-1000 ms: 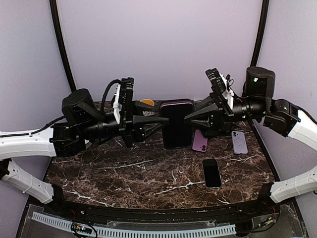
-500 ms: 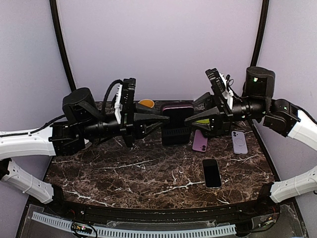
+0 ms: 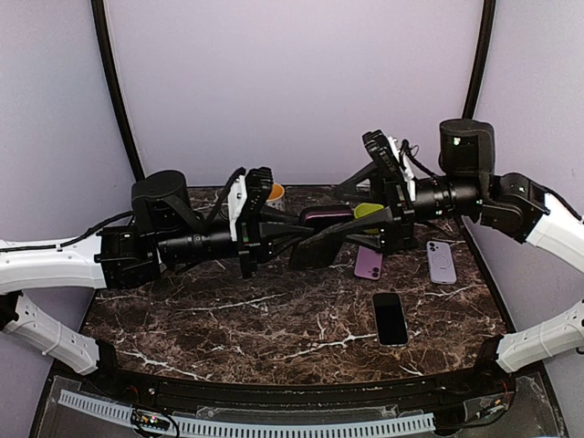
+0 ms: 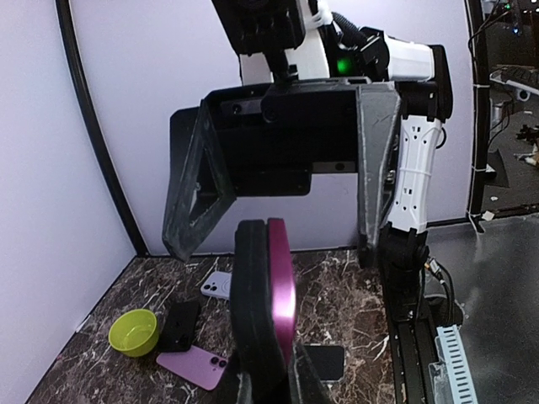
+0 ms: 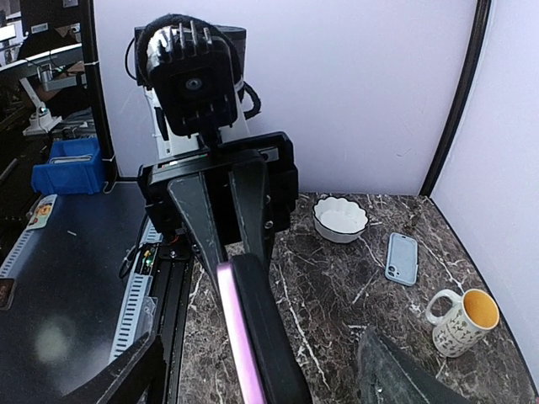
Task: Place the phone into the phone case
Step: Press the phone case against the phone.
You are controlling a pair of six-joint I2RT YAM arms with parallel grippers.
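Between the two arms, above the table, hangs a glossy magenta phone (image 3: 325, 215) pressed against a matte black phone case (image 3: 319, 248). The pair is tilted. My left gripper (image 3: 297, 241) is shut on the pair from the left. In the left wrist view the case (image 4: 253, 311) and phone (image 4: 282, 295) stand edge-on between my fingers. My right gripper (image 3: 341, 215) stands open on the right, its fingers either side of the pair without touching. The right wrist view shows the pair (image 5: 261, 337) edge-on, rising between my spread fingertips (image 5: 402, 374).
On the marble table lie a purple phone (image 3: 369, 261), a lilac phone (image 3: 441, 261) and a black-screened phone (image 3: 391, 318). A green bowl (image 3: 368, 211) and a mug (image 3: 274, 193) stand at the back. A white bowl (image 5: 340, 217) and a pale blue phone (image 5: 402, 257) sit on the left side.
My right gripper has opened and let go of the pair. The left gripper has closed on it. The pair has tipped from upright to a slant and sunk a little.
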